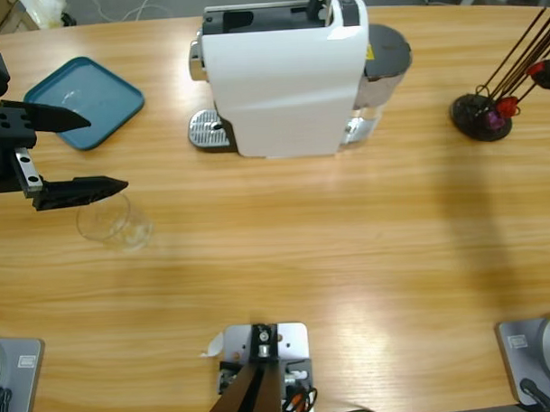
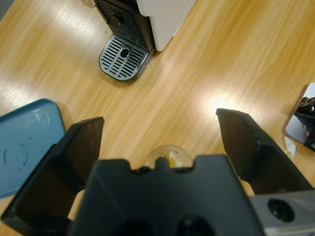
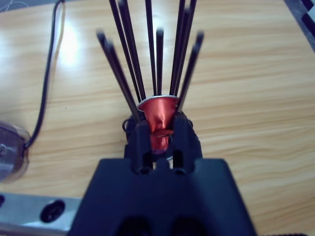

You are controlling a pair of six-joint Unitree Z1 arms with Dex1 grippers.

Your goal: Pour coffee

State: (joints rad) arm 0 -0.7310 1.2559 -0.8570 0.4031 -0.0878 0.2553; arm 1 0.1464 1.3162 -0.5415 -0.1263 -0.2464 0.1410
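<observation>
1. Two pincers were at work, far apart. No coffee showed anywhere; the clear glass tumbler [image 1: 108, 219] stood on the counter [image 1: 349, 249] near its left end, and the only trace of colour in it was a small amber glint at its bottom in the left wrist view [image 2: 170, 158], too little to call coffee.
2. The left pincer [image 1: 74, 151] hung above and just behind the tumbler with its jaws spread wide, one jaw over the edge of the teal tray [image 1: 100, 99], the other close over the tumbler's rim. It held nothing.
3. The right pincer [image 3: 158, 135] was closed on a red coffee capsule [image 3: 157, 115] held in the air beside the thin black rods of a capsule holder [image 1: 480, 117] at the counter's far right.
4. By my reading, the step in hand was fetching the capsule, an early one: nothing had been brewed and the tumbler was not under the spout.
5. The next move seemed to call for carrying the lifted capsule clear of the rods, since a brush against them could tip the holder.
6. After that, the capsule would need to reach the white coffee machine [image 1: 284, 79] at the counter's middle, and the tumbler would need to go onto the drip grille [image 1: 209, 131] at the machine's left end.
7. Nothing lay between the tumbler and the grille. A black cable [image 3: 47, 83] ran across the counter near the holder, clear of the capsule.
</observation>
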